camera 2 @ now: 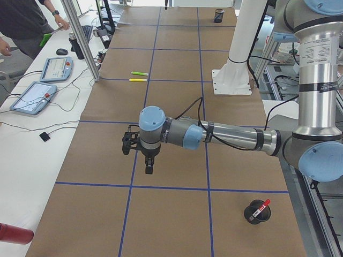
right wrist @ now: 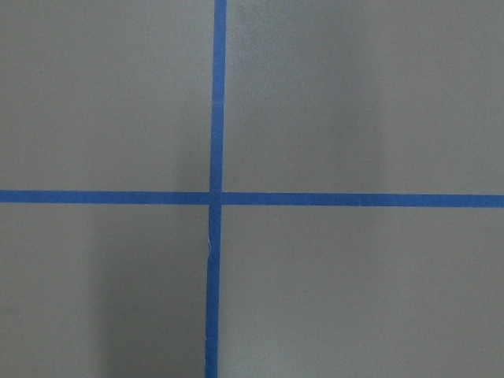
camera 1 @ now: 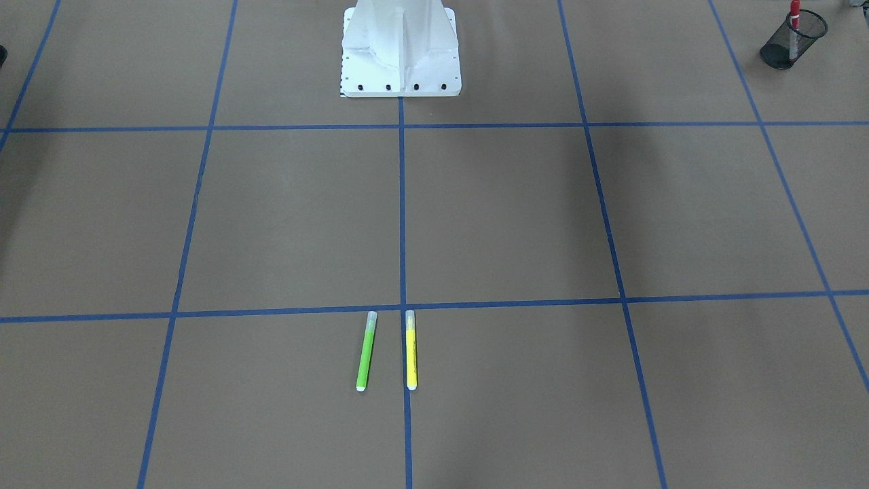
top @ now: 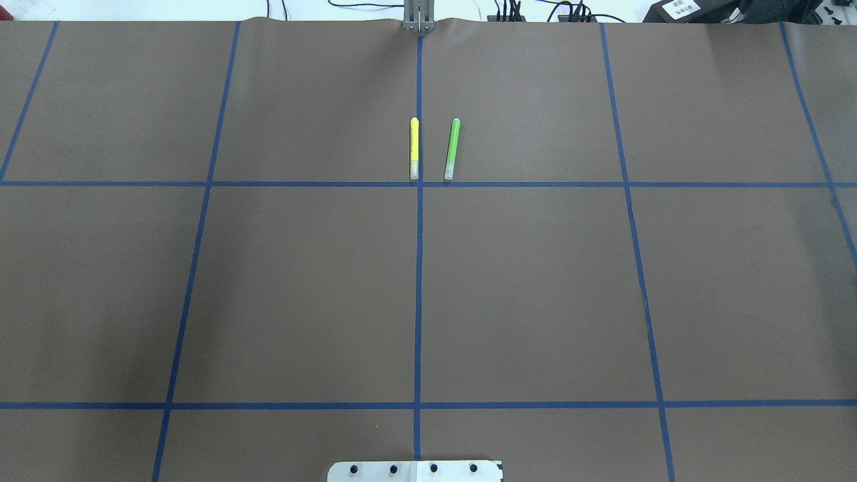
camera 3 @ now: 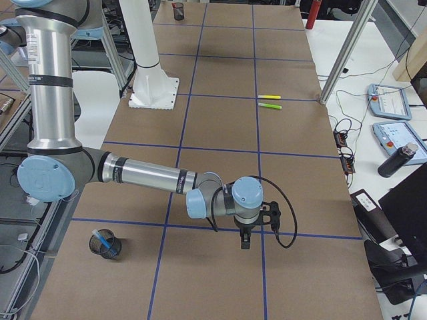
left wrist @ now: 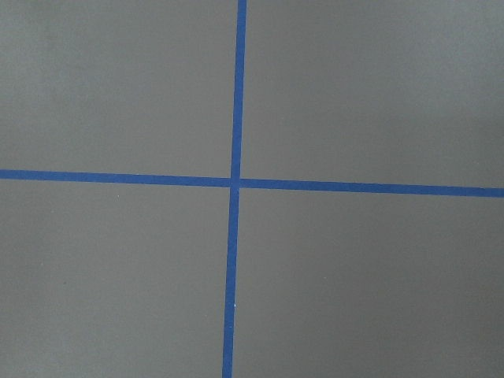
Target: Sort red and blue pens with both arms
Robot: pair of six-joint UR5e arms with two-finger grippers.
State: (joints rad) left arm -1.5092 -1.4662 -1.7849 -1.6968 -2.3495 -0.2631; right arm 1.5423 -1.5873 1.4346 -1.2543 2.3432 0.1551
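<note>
The left gripper [camera 2: 148, 170] is hanging at the end of the left arm [camera 2: 230, 136], pointing down over the brown table [camera 2: 177, 214]. Only a side view is catching it, so I cannot tell whether its jaws are parted or closed. The right gripper [camera 3: 245, 243] is hanging the same way from the right arm [camera 3: 147, 177], which is reaching out low over the table's right end, and its jaws are just as unreadable. Each wrist camera is looking straight down on a crossing of blue tape lines [left wrist: 235, 183].

The red pen [camera 2: 261, 207] is standing tilted, red end up, in a black mesh cup [camera 2: 252, 216] at the left end of the table, on the robot's near side. The blue pen [camera 3: 100, 237] is leaning in a second mesh cup [camera 3: 112, 248] at the right end, also on the near side.

The lime-green marker [top: 452, 148] and the yellow marker [top: 414, 148] are lying side by side, not touching, at the far middle of the table. The yellow one is lying along the centre tape line. The white pedestal [camera 1: 400, 54] is standing at the near middle. A person [camera 2: 27, 27] is standing off the far edge, near two tablets [camera 2: 33, 97].
</note>
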